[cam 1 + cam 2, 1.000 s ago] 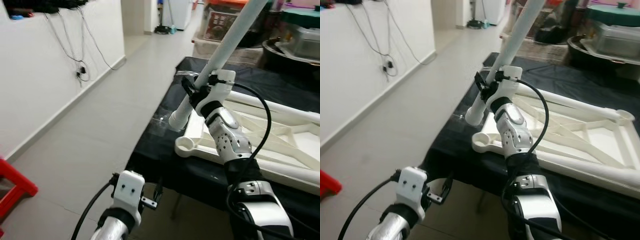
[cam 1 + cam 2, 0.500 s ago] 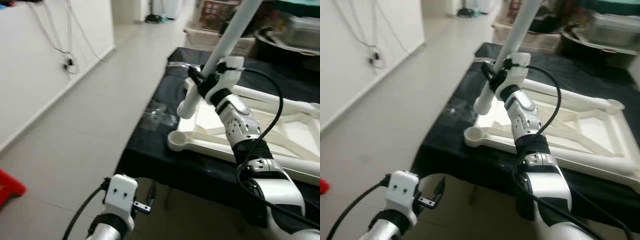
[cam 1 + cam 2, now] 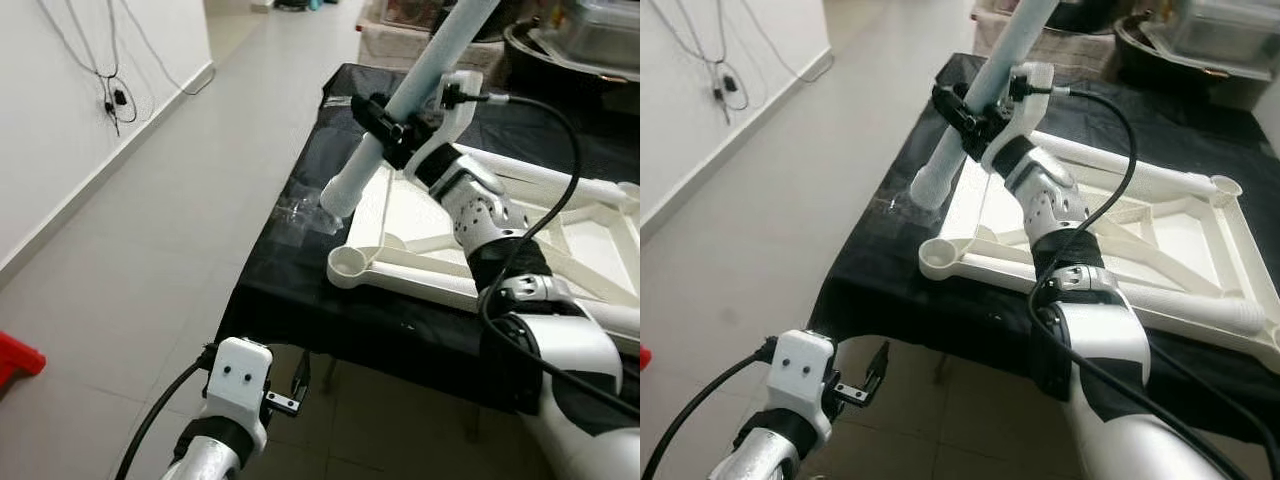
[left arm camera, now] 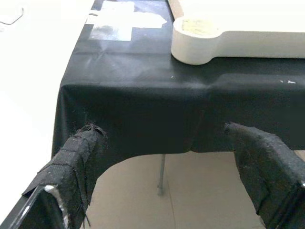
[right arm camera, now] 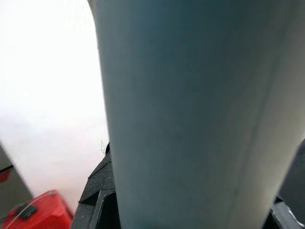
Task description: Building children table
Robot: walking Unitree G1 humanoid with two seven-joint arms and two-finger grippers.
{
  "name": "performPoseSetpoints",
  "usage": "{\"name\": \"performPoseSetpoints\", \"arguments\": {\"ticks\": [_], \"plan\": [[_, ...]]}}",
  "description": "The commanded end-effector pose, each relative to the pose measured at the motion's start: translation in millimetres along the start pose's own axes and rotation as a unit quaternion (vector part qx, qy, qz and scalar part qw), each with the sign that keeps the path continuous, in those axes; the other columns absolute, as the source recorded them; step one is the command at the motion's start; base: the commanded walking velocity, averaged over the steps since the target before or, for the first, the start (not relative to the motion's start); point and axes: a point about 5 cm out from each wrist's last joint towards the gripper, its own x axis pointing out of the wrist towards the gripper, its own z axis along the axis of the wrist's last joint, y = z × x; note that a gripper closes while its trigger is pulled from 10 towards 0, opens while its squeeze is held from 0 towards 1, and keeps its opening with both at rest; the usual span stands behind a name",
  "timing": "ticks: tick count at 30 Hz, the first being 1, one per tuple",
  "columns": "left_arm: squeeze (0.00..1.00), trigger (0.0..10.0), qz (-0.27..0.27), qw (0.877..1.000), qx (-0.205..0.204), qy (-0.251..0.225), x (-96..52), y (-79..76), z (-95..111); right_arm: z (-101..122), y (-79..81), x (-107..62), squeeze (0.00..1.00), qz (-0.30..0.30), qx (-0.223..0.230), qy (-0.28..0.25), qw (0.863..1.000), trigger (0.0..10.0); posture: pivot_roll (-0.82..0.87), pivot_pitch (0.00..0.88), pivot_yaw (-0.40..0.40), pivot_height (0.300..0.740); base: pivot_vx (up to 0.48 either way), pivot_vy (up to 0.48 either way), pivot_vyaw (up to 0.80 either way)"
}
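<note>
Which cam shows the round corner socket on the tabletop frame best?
Left wrist view: the corner socket is close, sharp and unobstructed on the black cloth. Both eye views show it smaller, below the table leg in the right gripper.

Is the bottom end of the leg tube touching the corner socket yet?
Apart. In the left eye view the leg tube, held in the right claw, ends above the black cloth, short of the corner socket.
</note>
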Motion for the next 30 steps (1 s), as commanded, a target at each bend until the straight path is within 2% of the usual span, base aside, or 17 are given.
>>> {"name": "performPoseSetpoints", "arguments": {"ticks": [1,7,9,13,24,30], "plan": [[0.00,10.0,-0.023,0.999,-0.023,-0.002,-2.9,-16.0,3.9,4.4,-1.2,-1.3,0.00,0.015,-0.001,0.006,1.000,10.0,0.05,0.194,-0.078,0.740,0.000,0.000,0.00],[0.00,10.0,-0.023,0.999,-0.022,-0.004,-3.6,-16.1,6.0,-8.9,-1.2,-8.4,0.00,0.048,-0.001,0.045,0.998,10.0,0.05,0.202,-0.076,0.740,0.000,0.000,0.00],[0.00,10.0,-0.023,0.999,-0.024,-0.006,-3.5,-16.8,8.1,-18.3,-4.6,-15.9,0.00,0.060,-0.001,0.075,0.995,10.0,0.06,0.208,-0.077,0.740,0.000,0.000,0.00],[0.00,10.0,-0.023,0.999,-0.026,-0.010,-4.1,-16.0,11.3,-25.0,-8.6,-23.8,0.00,0.072,-0.002,0.102,0.992,10.0,0.06,0.208,-0.074,0.740,0.000,0.000,0.00],[0.00,10.0,-0.033,0.999,-0.018,-0.015,-5.5,-17.3,11.7,-34.7,-10.5,-27.9,0.00,0.070,-0.012,0.121,0.990,10.0,0.06,0.217,-0.067,0.740,0.000,0.000,0.00],[0.00,10.0,-0.033,0.999,-0.017,-0.013,-5.8,-16.4,11.9,-37.6,-11.0,-26.8,0.00,0.051,-0.034,0.116,0.991,10.0,0.06,0.218,-0.066,0.740,0.000,0.000,0.00]]}}
